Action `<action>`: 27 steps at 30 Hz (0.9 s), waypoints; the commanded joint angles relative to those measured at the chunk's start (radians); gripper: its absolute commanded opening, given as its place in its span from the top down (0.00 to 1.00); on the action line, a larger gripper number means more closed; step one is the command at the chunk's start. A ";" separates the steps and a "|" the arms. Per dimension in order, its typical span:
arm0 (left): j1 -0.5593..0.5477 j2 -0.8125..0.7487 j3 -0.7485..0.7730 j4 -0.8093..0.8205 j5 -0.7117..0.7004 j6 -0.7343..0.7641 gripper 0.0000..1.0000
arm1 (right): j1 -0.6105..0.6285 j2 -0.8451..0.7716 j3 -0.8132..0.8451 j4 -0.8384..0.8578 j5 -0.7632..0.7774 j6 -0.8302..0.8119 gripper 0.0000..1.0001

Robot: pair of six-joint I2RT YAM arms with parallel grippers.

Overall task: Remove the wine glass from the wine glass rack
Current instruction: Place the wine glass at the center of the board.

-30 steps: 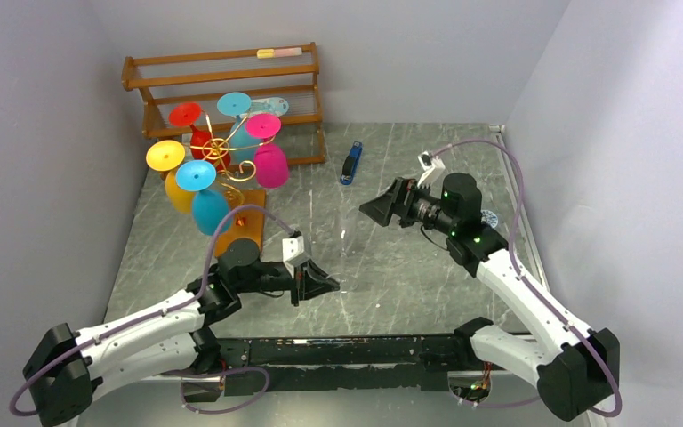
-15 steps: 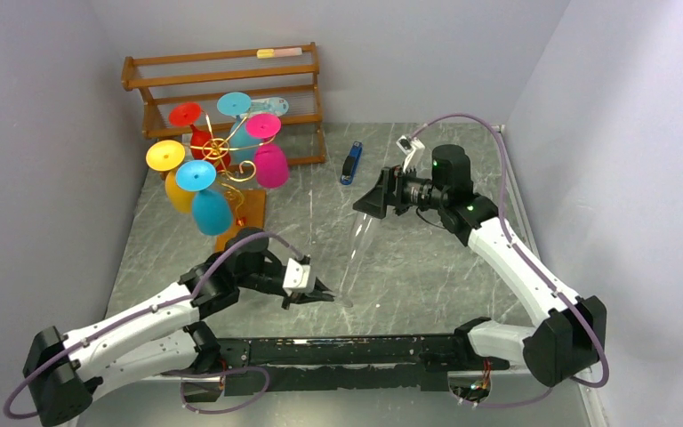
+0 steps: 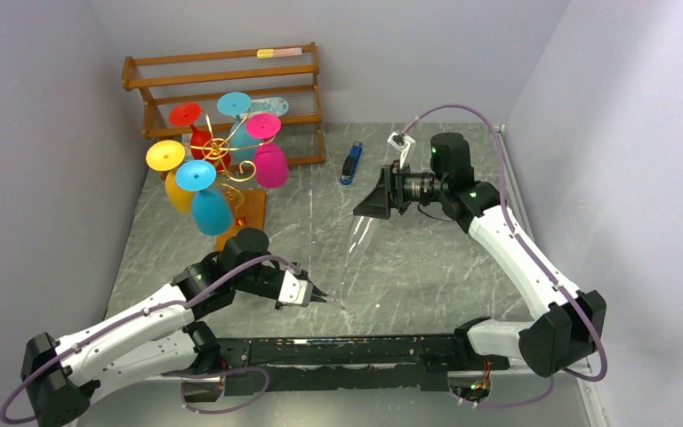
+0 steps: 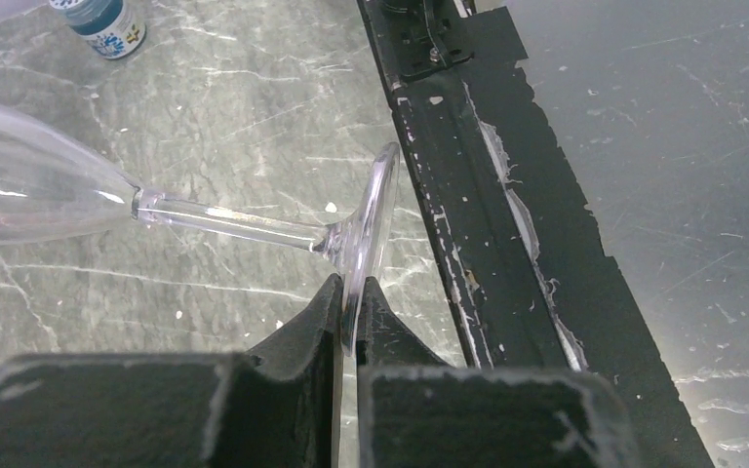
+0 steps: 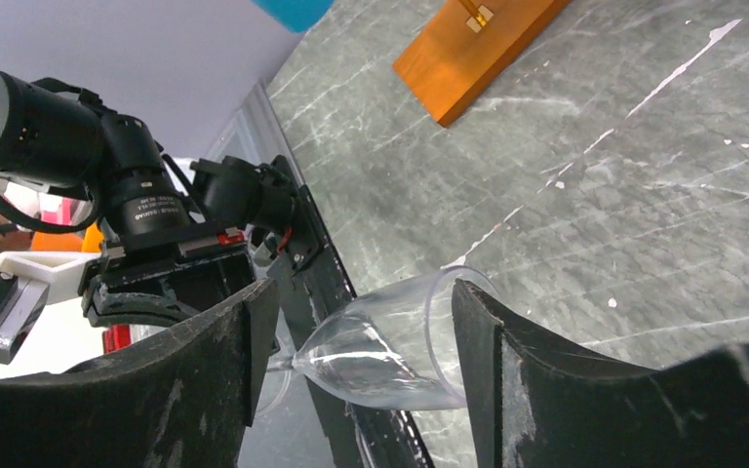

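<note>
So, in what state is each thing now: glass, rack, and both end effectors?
Wine glass rack: upright, coloured glasses hanging on it.
Clear wine glass: off the rack, tilted, held by its foot.
Left end effector: shut on the foot's rim.
Right end effector: open around the bowl.

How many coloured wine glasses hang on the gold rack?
5: red glass back left, turquoise glass back, pink glass right, yellow glass left, blue glass front. Others may be hidden.
</note>
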 commanded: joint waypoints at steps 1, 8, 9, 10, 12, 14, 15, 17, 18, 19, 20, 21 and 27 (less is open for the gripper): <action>0.004 -0.006 0.055 -0.032 -0.002 0.095 0.95 | -0.007 0.029 0.055 -0.170 -0.024 -0.068 0.33; 0.005 -0.007 0.064 -0.077 0.004 0.149 0.95 | -0.006 0.039 0.061 -0.184 -0.042 -0.042 0.39; 0.004 -0.005 0.064 -0.082 -0.002 0.156 0.95 | -0.007 0.044 0.064 -0.190 -0.059 -0.039 0.41; 0.005 -0.001 0.063 -0.088 -0.009 0.168 0.95 | -0.007 0.046 0.065 -0.197 -0.078 -0.036 0.43; 0.004 0.009 0.072 -0.115 -0.026 0.194 0.95 | -0.007 0.051 0.056 -0.187 -0.115 0.004 0.52; 0.005 0.011 0.078 -0.119 -0.059 0.199 0.95 | -0.006 0.065 0.062 -0.206 -0.134 0.010 0.54; 0.004 0.004 0.075 -0.107 -0.076 0.196 0.95 | -0.006 0.078 0.067 -0.230 -0.155 0.002 0.54; 0.004 -0.018 0.063 -0.083 -0.098 0.193 0.95 | -0.004 0.102 0.074 -0.282 -0.217 -0.029 0.55; 0.005 -0.027 0.061 -0.076 -0.110 0.195 0.95 | -0.005 0.113 0.077 -0.299 -0.229 -0.037 0.56; 0.005 -0.031 0.061 -0.074 -0.122 0.199 0.95 | -0.005 0.119 0.083 -0.314 -0.229 -0.042 0.57; 0.004 -0.031 0.061 -0.077 -0.132 0.206 0.95 | -0.006 0.124 0.086 -0.319 -0.228 -0.045 0.58; 0.005 -0.029 0.064 -0.086 -0.139 0.215 0.95 | -0.005 0.128 0.088 -0.325 -0.235 -0.049 0.58; 0.005 0.024 0.088 -0.160 -0.193 0.294 0.95 | -0.002 0.158 0.094 -0.370 -0.252 -0.064 0.68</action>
